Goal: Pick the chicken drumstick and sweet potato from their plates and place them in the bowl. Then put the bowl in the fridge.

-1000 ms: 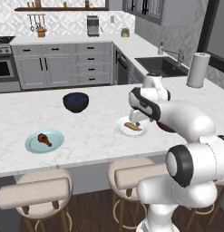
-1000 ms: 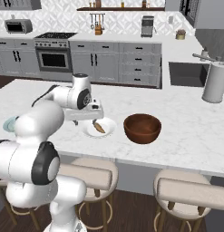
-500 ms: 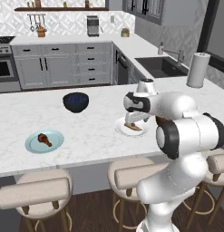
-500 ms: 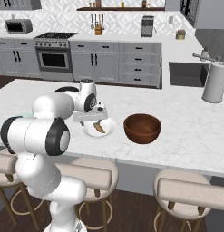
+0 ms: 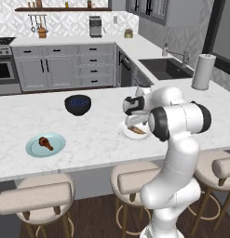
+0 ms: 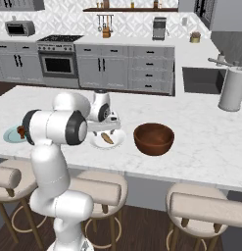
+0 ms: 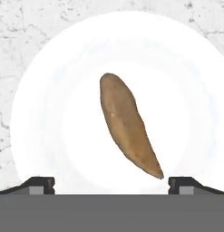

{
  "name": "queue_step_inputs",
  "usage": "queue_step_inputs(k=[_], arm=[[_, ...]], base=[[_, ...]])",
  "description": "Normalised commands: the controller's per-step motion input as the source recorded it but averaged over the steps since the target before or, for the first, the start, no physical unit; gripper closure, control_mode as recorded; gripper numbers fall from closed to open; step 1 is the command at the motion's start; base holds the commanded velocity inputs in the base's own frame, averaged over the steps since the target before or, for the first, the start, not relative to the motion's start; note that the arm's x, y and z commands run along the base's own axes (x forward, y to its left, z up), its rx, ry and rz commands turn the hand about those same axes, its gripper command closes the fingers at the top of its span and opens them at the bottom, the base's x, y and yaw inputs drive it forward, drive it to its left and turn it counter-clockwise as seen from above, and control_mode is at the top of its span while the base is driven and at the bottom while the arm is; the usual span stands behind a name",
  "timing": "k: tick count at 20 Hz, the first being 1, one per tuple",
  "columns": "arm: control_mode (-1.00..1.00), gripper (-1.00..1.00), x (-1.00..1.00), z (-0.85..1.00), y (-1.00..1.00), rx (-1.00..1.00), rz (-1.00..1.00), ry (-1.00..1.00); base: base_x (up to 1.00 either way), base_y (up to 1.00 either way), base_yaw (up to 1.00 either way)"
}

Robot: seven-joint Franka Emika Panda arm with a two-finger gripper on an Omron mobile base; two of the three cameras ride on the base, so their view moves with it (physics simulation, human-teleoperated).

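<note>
The sweet potato (image 7: 129, 124), a tan tapered tuber, lies alone on the white plate (image 7: 54, 108); it also shows in the base views as sweet potato (image 5: 136, 129) (image 6: 108, 138) on the white plate (image 5: 124, 131) (image 6: 117, 142). My gripper (image 7: 111, 185) hangs open just above it, its fingertips (image 7: 41, 185) wide apart; gripper (image 5: 133, 119) (image 6: 104, 128). The chicken drumstick (image 5: 44, 142) rests on the pale blue plate (image 5: 58, 148) (image 6: 8, 134) at the island's left. The brown wooden bowl (image 6: 153, 138) stands right of the white plate. The fridge is out of view.
A dark blue bowl (image 5: 78, 104) sits further back on the island. A paper towel roll (image 5: 202, 71) (image 6: 232, 89) stands at the far right near the sink (image 5: 166, 68). Stools (image 5: 35, 200) line the island's near edge.
The arm has swung in over the white plate and the gripper has come down closer to the sweet potato. The food and dishes lie where they were.
</note>
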Motion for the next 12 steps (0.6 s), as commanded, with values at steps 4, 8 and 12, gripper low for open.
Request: queue_step_inputs(k=[4, 8, 12], arm=[[-1.0, -1.0, 0.62, -0.23, -0.1, 0.0, 0.03, 0.04], [-1.0, -1.0, 0.19, -0.39, -0.01, 0.0, 0.03, 0.02], [-1.0, -1.0, 0.02, -0.45, 0.0, 0.0, 0.02, 0.01]], base=[[0.0, 0.0, 0.0], [0.0, 0.0, 0.0], [0.0, 0.0, 0.0]])
